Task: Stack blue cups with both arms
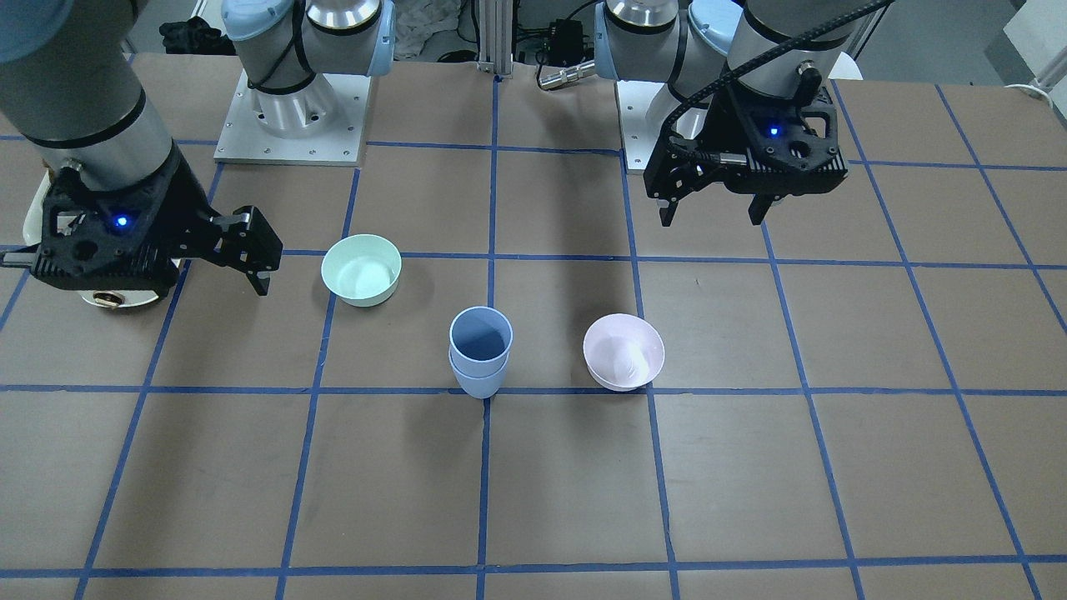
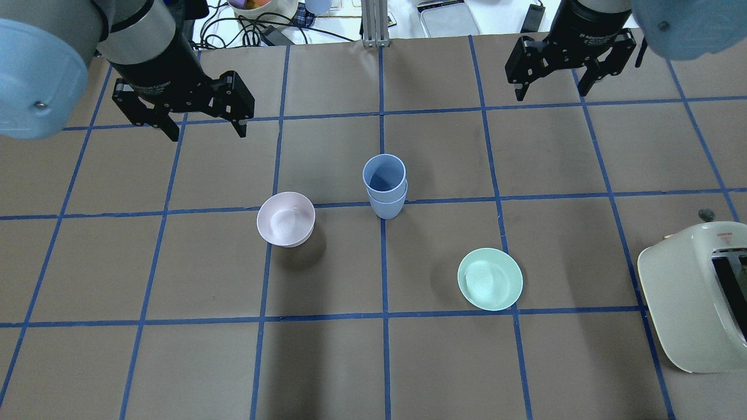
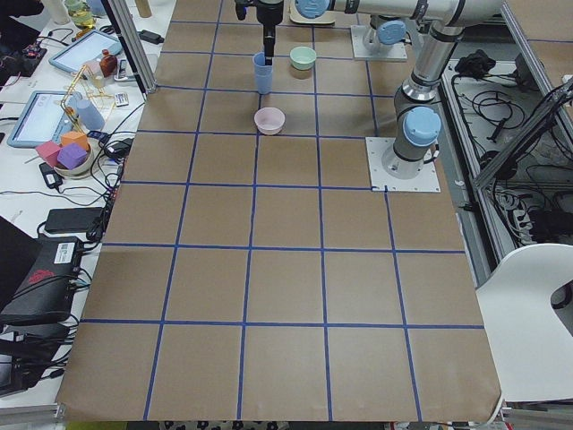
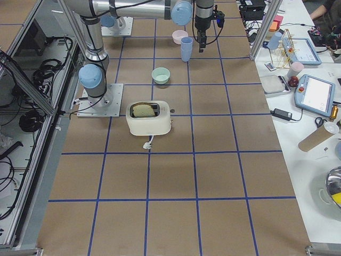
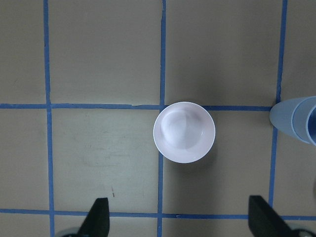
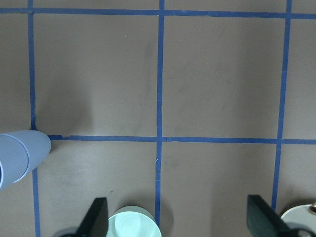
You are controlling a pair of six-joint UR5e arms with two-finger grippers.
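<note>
The two blue cups stand nested, one inside the other, upright near the middle of the table. They also show in the front view. My left gripper hangs high above the table, open and empty, off to the cups' left. Its wrist view shows the cups at the right edge. My right gripper is also raised, open and empty, off to the cups' right. Its wrist view shows the cups at the left edge.
A pale pink bowl sits left of the cups, below my left gripper. A mint-green bowl sits at the right, nearer the robot. A cream toaster stands at the right edge.
</note>
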